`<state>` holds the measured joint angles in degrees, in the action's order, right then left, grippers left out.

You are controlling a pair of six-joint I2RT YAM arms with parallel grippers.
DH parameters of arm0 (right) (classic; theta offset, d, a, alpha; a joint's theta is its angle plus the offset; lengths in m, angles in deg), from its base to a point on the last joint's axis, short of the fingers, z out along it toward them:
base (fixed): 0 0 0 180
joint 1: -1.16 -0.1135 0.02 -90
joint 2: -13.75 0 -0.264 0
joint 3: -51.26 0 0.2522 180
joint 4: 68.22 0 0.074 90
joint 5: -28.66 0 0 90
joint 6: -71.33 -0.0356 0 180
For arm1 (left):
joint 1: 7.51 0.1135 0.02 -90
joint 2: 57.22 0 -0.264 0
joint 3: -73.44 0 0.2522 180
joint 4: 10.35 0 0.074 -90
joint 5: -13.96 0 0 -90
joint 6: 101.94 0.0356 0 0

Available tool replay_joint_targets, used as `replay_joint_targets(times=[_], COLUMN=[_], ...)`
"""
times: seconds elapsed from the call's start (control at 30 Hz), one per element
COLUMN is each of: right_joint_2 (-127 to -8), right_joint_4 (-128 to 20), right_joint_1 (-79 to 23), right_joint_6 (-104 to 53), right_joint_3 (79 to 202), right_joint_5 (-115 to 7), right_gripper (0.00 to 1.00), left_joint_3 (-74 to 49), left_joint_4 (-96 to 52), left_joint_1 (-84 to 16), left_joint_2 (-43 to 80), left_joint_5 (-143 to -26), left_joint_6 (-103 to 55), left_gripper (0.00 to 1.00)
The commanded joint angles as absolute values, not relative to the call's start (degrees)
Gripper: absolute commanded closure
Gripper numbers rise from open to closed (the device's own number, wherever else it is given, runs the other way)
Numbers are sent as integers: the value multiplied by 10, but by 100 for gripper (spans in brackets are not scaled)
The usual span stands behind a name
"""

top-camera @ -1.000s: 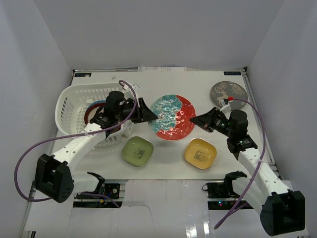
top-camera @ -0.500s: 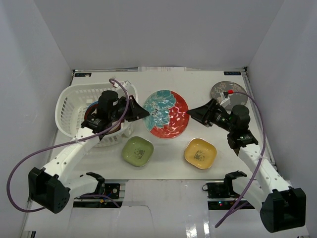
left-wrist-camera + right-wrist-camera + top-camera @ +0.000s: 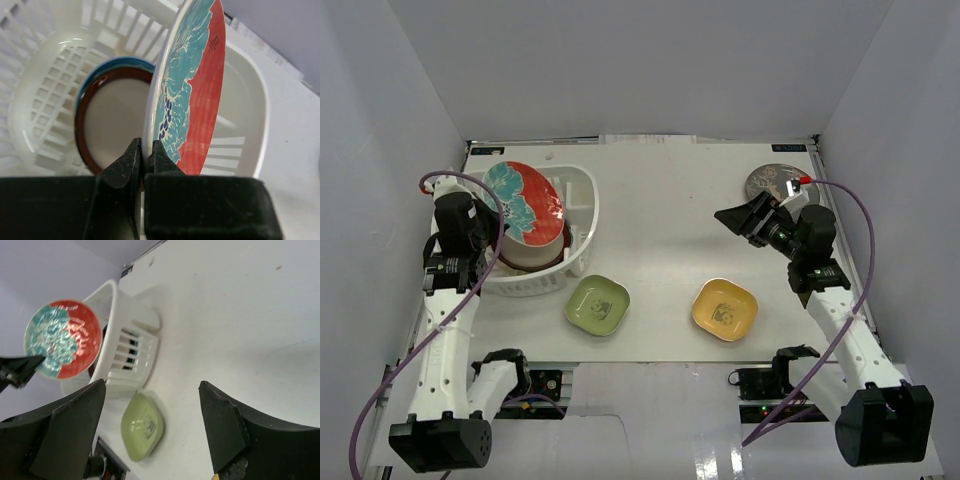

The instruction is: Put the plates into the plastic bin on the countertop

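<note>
I can read no text on any feed; the small dark label (image 3: pixel 486 151) at the far left corner of the countertop (image 3: pixel 660 190) and its twin (image 3: pixel 790 148) at the far right are too small to make out; a dark mark (image 3: pixel 215 42) on the red half of the red-and-teal plate (image 3: pixel 192 90), in the left wrist view, is too blurred; the green dish (image 3: pixel 597 304) and yellow dish (image 3: pixel 725 309) bear only dark centre motifs.

Lab: countertop (image 3: pixel 660 200) boxed by white walls (image 3: pixel 620 70)
</note>
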<state>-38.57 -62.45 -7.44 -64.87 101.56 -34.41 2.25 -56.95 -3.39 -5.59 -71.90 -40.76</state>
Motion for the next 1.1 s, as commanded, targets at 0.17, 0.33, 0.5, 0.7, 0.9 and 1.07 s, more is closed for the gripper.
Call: replay_joint_targets(times=[0.17, 0.33, 0.5, 0.7, 0.9, 1.07], right_joint_2=[-456, -480, -545, -665, -765, -842], right_joint_4=[-643, -667, -718, -777, -835, -878], right_joint_1=[71, 121, 164, 193, 215, 215], right_joint_6=[-646, -655, -685, -718, -760, -800], right_joint_3=[988, 968, 952, 973, 995, 1028], right_joint_5=[-366, -459, -523, -532, -518, -509], right_gripper=[22, 22, 21, 21, 20, 21], left_joint_3=[50, 87, 106, 122, 121, 112], left_joint_4=[-503, -478, -466, -470, -497, -515], left_joint_1=[-45, -44, -45, -45, -44, -44], left_joint_2=[-91, -86, -61, -57, -80, -98], left_joint_5=[-619, -616, -624, -609, -600, -586], left_joint_6=[-376, -374, -385, -388, -404, -416], left_gripper=[100, 100, 95, 28, 2, 2])
